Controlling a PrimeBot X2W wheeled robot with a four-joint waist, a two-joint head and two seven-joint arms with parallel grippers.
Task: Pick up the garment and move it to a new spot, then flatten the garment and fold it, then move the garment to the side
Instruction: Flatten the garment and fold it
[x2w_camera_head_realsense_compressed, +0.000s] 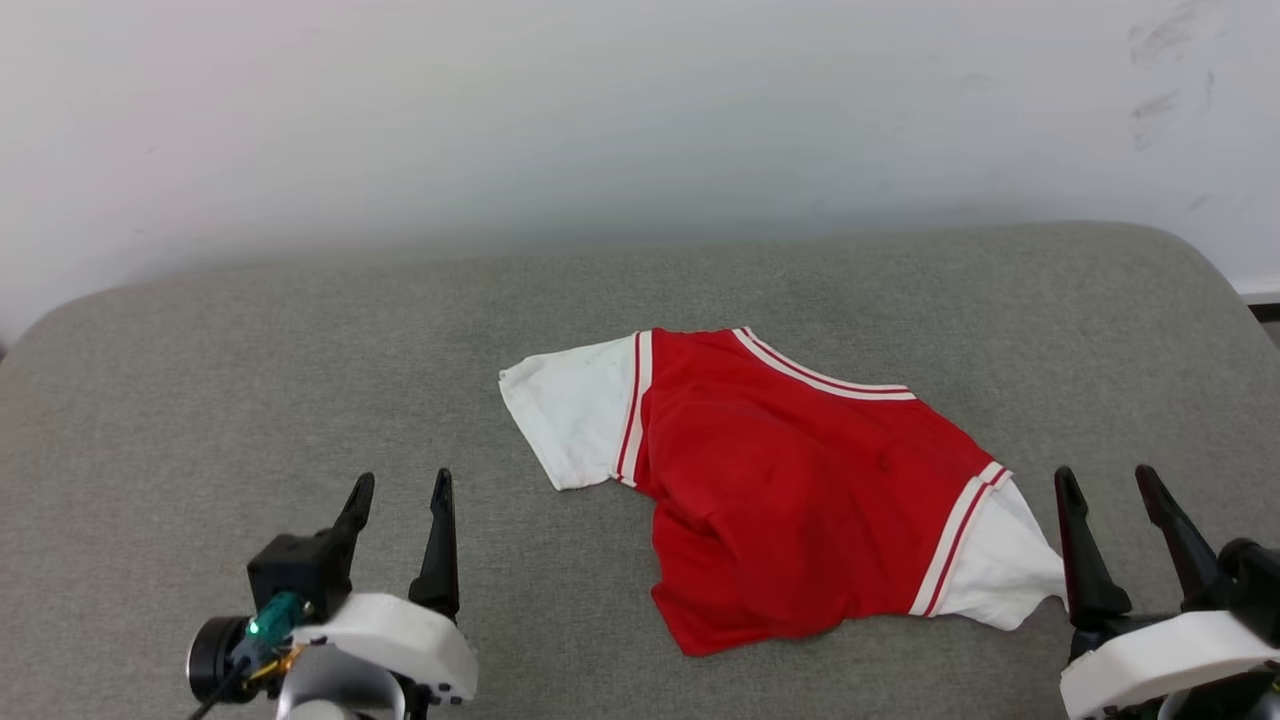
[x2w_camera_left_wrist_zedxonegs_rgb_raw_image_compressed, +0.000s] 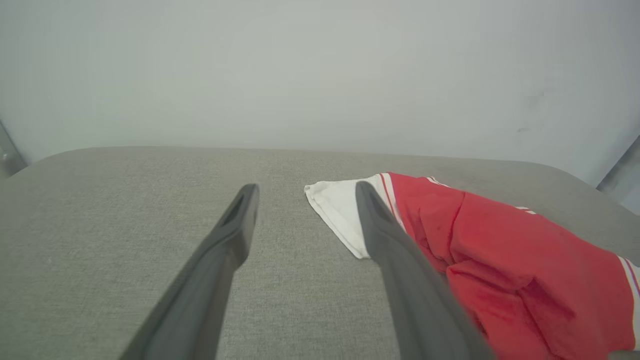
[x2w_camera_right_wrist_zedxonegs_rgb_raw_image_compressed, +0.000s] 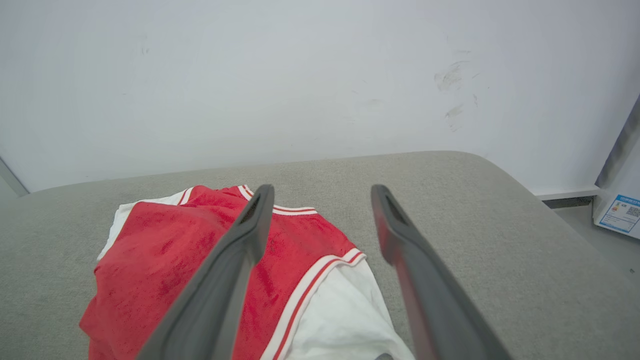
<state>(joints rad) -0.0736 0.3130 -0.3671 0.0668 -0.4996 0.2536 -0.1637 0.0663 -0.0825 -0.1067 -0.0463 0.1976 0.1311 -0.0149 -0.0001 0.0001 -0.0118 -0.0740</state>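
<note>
Both pincers up close — left gripper (x2w_camera_head_realsense_compressed: 403, 480) and right gripper (x2w_camera_head_realsense_compressed: 1105, 472) spread wide, holding nothing. Between them the garment (x2w_camera_head_realsense_compressed: 800, 480) lies rumpled, just beside the right one — pinch one layer only and it'll bunch, not flatten.

- The left hand (x2w_camera_head_realsense_compressed: 403, 480) sits at the lower left of the head view, its two dark fingers (x2w_camera_head_realsense_compressed: 438, 545) pointing up that view and spread well apart.
- The right hand (x2w_camera_head_realsense_compressed: 1105, 475) sits at the lower right, also spread wide, with its tips leaning slightly leftward.
- A white wrist housing (x2w_camera_head_realsense_compressed: 400, 630) shows below the left hand, with a black block and a teal connector beside it.
</note>
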